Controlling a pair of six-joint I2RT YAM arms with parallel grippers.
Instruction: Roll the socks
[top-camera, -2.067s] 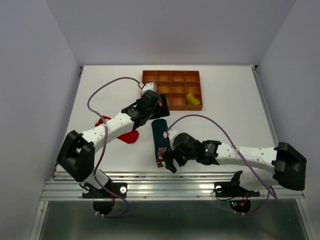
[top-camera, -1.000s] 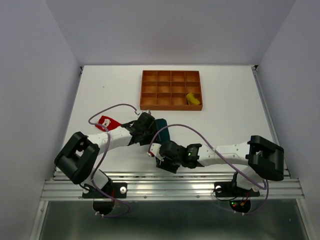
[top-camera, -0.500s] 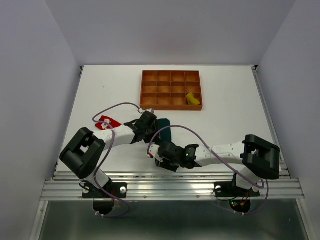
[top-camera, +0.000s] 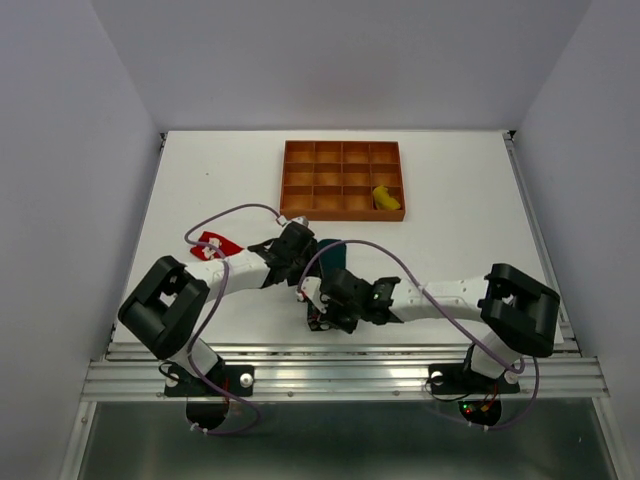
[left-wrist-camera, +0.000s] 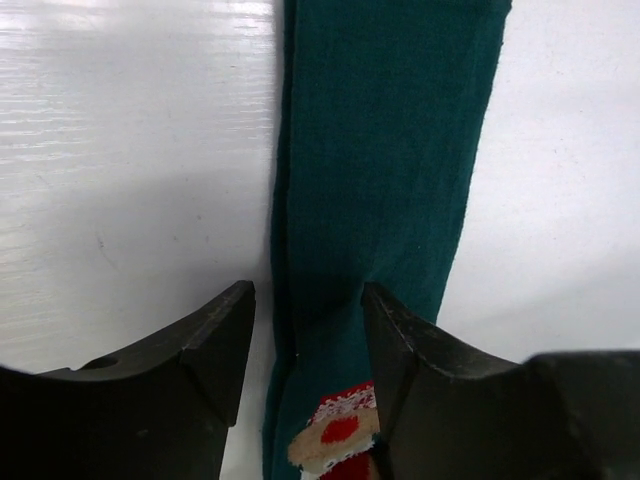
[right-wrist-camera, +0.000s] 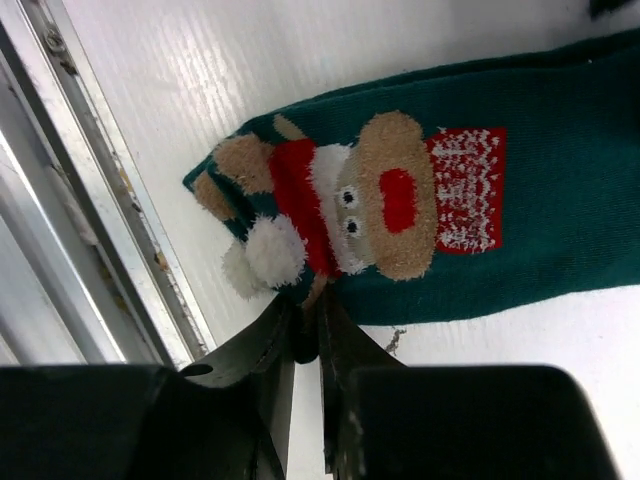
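Observation:
A dark teal sock (top-camera: 331, 256) lies flat and stretched out near the table's front, a reindeer patch (right-wrist-camera: 385, 200) at its near end. My right gripper (top-camera: 318, 308) is shut on this sock's edge just beside the patch (right-wrist-camera: 305, 312). My left gripper (top-camera: 300, 268) hovers low over the sock's middle (left-wrist-camera: 385, 150), open, its fingers (left-wrist-camera: 190, 365) straddling one long edge. A red sock (top-camera: 213, 243) lies flat to the left, partly under the left arm. The yellow sock (top-camera: 384, 198) sits bundled in a tray cell.
The orange-brown gridded tray (top-camera: 342, 144) stands at the back centre. The metal rail of the table's front edge (right-wrist-camera: 70, 200) runs close by the right gripper. Both arms cross low over the front middle, their purple cables looping above.
The right gripper's jaws have closed onto the teal sock's edge. The left gripper came down from near the tray to the sock and is still moving.

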